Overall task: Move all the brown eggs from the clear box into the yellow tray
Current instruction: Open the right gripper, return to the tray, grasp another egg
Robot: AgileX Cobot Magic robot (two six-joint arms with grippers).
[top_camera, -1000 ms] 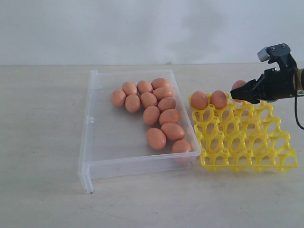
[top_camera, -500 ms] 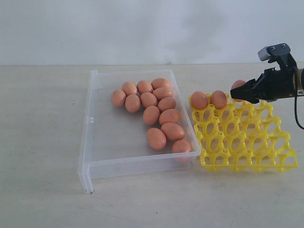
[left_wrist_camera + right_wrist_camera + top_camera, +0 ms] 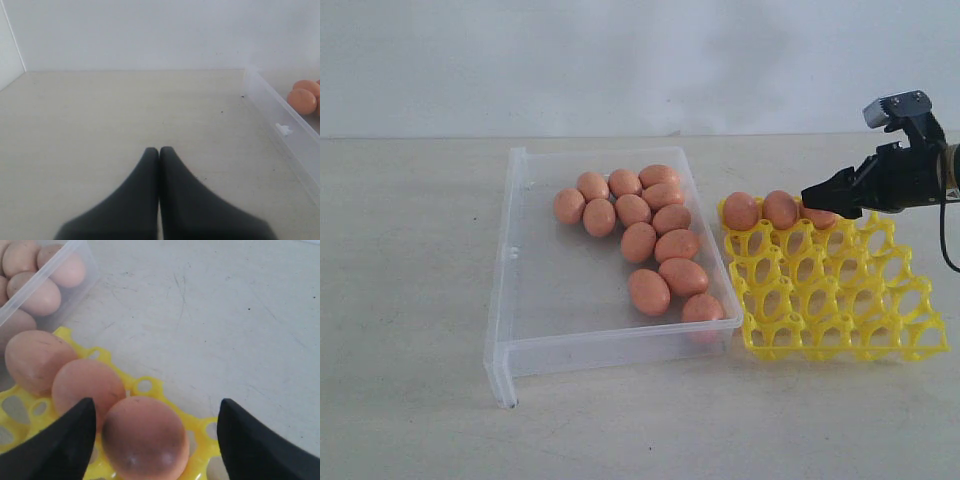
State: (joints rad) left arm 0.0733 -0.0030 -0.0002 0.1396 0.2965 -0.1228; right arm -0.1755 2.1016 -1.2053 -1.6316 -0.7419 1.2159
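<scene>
Several brown eggs (image 3: pixel 638 242) lie in the clear box (image 3: pixel 610 345). The yellow tray (image 3: pixel 840 300) stands just right of it, with three eggs in its back row: two (image 3: pixel 740 211) (image 3: pixel 780 209) and a third (image 3: pixel 820 217). My right gripper (image 3: pixel 817 192) hovers open over that third egg (image 3: pixel 145 437), which sits in a cup of the tray (image 3: pixel 200 426) with a gap to each black finger; the gripper's own midpoint (image 3: pixel 156 402) is above it. My left gripper (image 3: pixel 159 148) is shut and empty over bare table, beside the clear box's wall (image 3: pixel 280 112).
The pale table runs to a white wall behind. The tray's front rows of cups (image 3: pixel 820 330) hold nothing. The box's front left corner is bare. The left arm does not show in the exterior view.
The right jaws have spread wider, and the egg they held above the tray has dropped into the back-row cup. The left gripper has stayed shut and still.
</scene>
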